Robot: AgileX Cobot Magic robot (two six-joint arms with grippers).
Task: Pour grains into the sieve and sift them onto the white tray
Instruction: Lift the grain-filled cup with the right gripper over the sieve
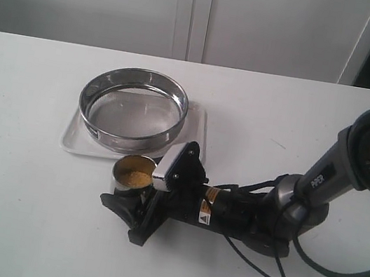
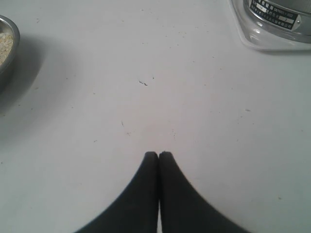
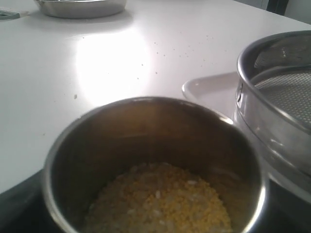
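Note:
The steel sieve (image 1: 133, 108) rests on the white tray (image 1: 75, 138) at mid-table; its mesh looks bare. Just in front of the tray stands a small steel cup (image 1: 120, 183), upright and holding yellow and pale grains (image 1: 135, 168). My right gripper (image 1: 140, 184) is shut on the cup, one finger on each side. The right wrist view looks down into the cup (image 3: 146, 104) at the grains (image 3: 160, 199), with the sieve (image 3: 277, 97) and tray (image 3: 211, 90) close beside it. My left gripper (image 2: 158, 154) is shut on nothing, above bare table.
A second steel bowl (image 2: 7, 48) with pale grains sits at the edge of the left wrist view; the tray corner (image 2: 265, 41) and sieve wall (image 2: 279, 9) show there too. The right arm and its cables (image 1: 278, 218) lie across the right of the table.

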